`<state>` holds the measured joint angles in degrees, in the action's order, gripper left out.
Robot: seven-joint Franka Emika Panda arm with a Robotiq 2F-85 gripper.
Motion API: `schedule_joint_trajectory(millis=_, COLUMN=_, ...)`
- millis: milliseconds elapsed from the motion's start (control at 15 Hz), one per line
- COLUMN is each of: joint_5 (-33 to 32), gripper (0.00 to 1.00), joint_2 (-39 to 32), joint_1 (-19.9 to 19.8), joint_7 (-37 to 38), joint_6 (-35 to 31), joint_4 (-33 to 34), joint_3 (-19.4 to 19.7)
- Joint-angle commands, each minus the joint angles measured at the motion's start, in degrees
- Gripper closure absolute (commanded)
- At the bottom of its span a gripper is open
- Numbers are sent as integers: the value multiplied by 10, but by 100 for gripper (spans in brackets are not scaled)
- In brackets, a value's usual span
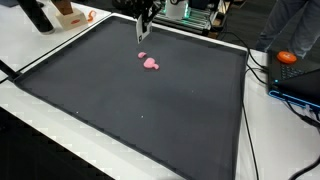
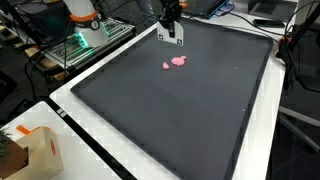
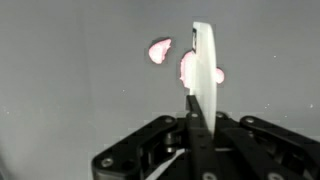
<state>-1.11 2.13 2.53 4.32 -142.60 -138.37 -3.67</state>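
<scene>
The blobs [image 1: 150, 62] were pink, and the mat [image 1: 140, 115] was a plain charcoal black. The gripper [image 3: 196, 118] was black, the thin card [image 3: 207, 60] in it white. The table [image 1: 60, 125] was white.

You've got a big black mat [image 1: 150, 110] spread over a white table [image 1: 30, 45]. A cardboard box [image 2: 36, 150] sits off one corner, and black cables [image 1: 250, 130] trail along the mat's edge.

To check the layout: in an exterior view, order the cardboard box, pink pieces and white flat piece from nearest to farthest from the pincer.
1. white flat piece, held in the pincer.
2. pink pieces, on the mat, close by.
3. cardboard box, beyond the mat, lower left.
</scene>
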Motion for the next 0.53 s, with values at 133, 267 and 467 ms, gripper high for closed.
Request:
schedule_joint_trajectory(millis=133, joint_5=-26, gripper=99, joint_2=-3, joint_1=15, joint_7=4, joint_6=27, joint_4=31, joint_3=-13)
schedule_joint_trajectory(millis=267, joint_5=-31, gripper=99, joint_2=-6, joint_1=19, joint_7=3, joint_6=27, joint_4=40, joint_3=-16)
schedule_joint_trajectory(millis=467, joint_5=-50, gripper=99, joint_2=-11, joint_1=21, joint_7=10, joint_6=25, joint_4=52, joint_3=-19)
